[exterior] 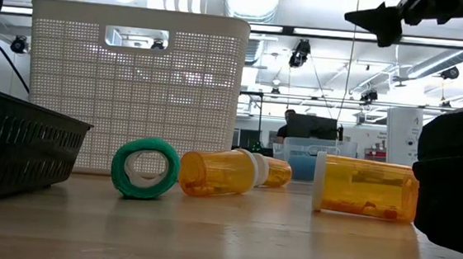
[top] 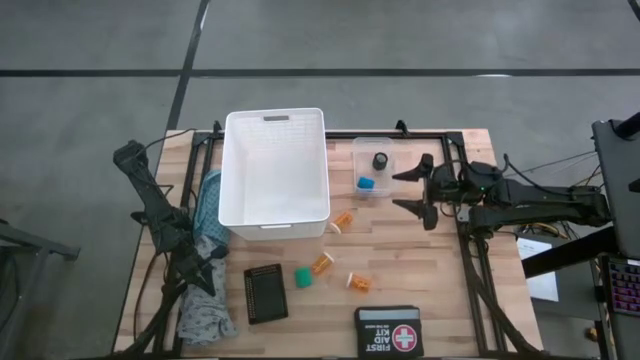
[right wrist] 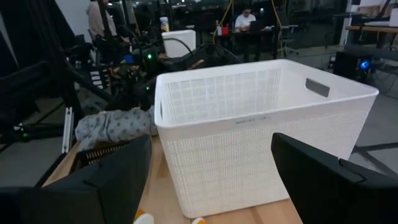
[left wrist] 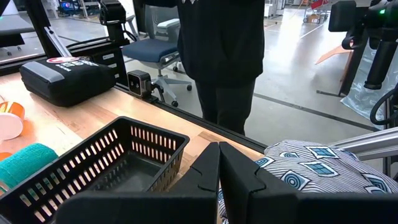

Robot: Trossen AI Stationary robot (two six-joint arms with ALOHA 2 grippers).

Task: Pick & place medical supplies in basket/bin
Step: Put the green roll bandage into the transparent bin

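Observation:
The white basket stands at the table's far middle. Right of it is a clear tub holding a black piece and a blue piece. Three orange pill bottles and a green piece lie on their sides on the wood near the basket. A teal patterned cloth lies at the basket's left. My right gripper hangs open, raised, just right of the tub, pointing at the basket. My left gripper is shut, low at the table's left, with nothing between its fingers.
A small black slotted basket and a black first aid kit sit near the front edge. A grey patterned cloth lies beside my left gripper. A person stands just beyond the table's near edge.

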